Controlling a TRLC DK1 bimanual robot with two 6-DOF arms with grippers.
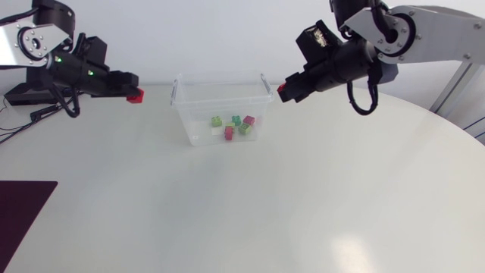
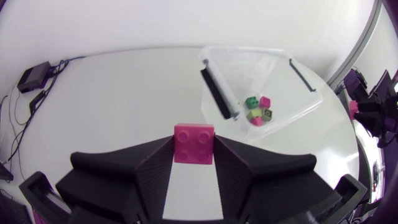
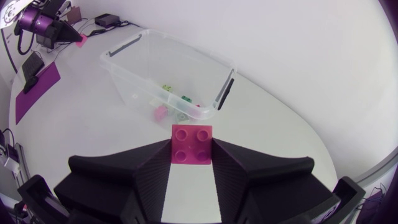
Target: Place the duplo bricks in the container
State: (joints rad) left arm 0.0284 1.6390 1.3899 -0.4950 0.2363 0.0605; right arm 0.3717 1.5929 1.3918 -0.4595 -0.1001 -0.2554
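A clear plastic container (image 1: pixel 221 99) stands at the back middle of the table with several green, pink and red duplo bricks (image 1: pixel 233 125) inside. My left gripper (image 1: pixel 135 95) hovers left of the container, shut on a pink brick (image 2: pixel 194 144). My right gripper (image 1: pixel 283 89) hovers right of the container's rim, shut on another pink brick (image 3: pixel 192 144). From the left wrist the container (image 2: pixel 283 115) lies ahead and to the side, with bricks (image 2: pixel 259 110) inside. The right wrist shows the container (image 3: pixel 134 78) ahead of the fingers, with my left gripper (image 3: pixel 81 40) beyond it.
A dark purple mat (image 1: pixel 21 208) lies at the table's front left edge. A black box with cables (image 2: pixel 36 76) sits at the far left edge. The white table (image 1: pixel 303 205) stretches wide in front of the container.
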